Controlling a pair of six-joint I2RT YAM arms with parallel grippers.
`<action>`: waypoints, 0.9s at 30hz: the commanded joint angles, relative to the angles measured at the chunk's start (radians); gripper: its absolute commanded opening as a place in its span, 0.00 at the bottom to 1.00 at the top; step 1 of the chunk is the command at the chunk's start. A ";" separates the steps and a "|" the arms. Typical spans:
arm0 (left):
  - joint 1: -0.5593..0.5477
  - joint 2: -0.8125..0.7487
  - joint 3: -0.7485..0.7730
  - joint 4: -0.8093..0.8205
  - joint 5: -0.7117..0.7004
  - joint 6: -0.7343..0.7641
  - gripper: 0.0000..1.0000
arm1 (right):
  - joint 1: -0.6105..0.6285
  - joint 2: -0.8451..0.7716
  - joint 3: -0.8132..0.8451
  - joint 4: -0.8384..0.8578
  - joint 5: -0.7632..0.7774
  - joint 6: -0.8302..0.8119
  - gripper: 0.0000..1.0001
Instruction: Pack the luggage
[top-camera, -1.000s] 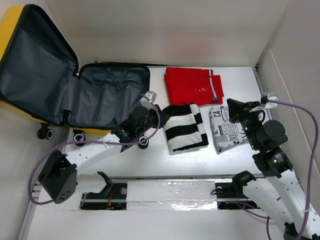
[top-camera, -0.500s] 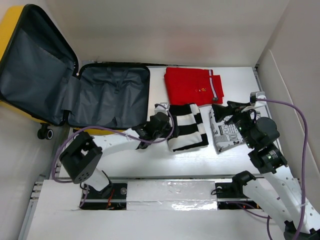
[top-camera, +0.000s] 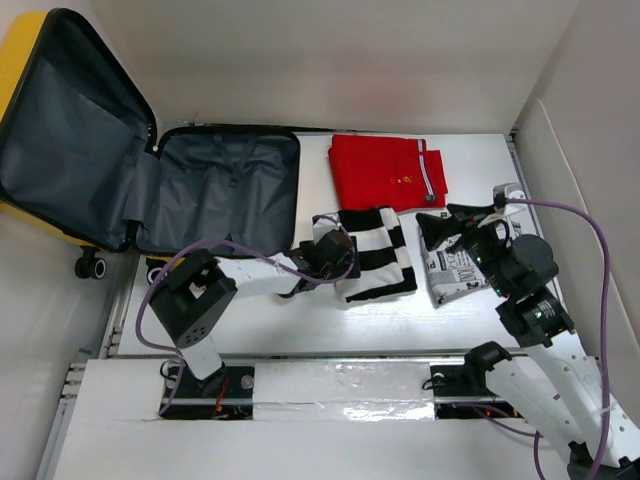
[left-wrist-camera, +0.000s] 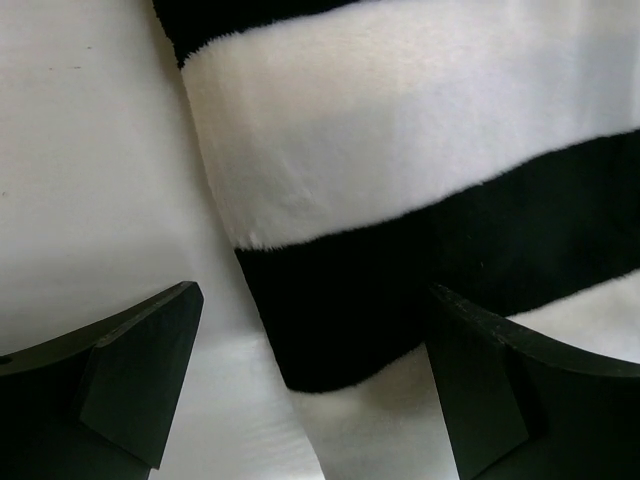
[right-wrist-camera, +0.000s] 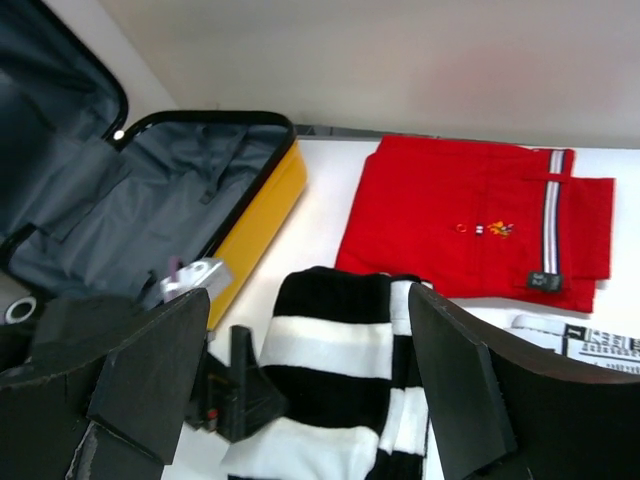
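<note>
Lying open at the far left of the white surface (top-camera: 330, 325), the yellow luggage (top-camera: 225, 195) shows dark grey lining in both halves, with its lid tilted up at the left. Just right of it lies a folded black-and-white striped garment (top-camera: 375, 255). A red garment (top-camera: 385, 172) lies beyond that, and a newsprint-patterned garment (top-camera: 455, 272) lies to the right. The left claw (left-wrist-camera: 312, 300) is released, its jaws spread wide and straddling the near-left edge of the striped garment. The right claw (top-camera: 438, 220) is also spread open with nothing between its jaws, and it hangs above the far end of the newsprint garment.
</note>
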 joint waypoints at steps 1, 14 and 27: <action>0.047 0.035 0.019 0.095 0.060 -0.024 0.88 | 0.000 0.008 0.000 0.045 -0.093 -0.028 0.86; 0.088 0.244 0.102 0.242 0.145 -0.016 0.85 | 0.010 0.048 0.001 0.050 -0.190 -0.040 0.87; 0.039 0.172 0.042 0.396 0.052 0.042 0.00 | 0.010 0.029 -0.003 0.085 -0.215 -0.020 0.86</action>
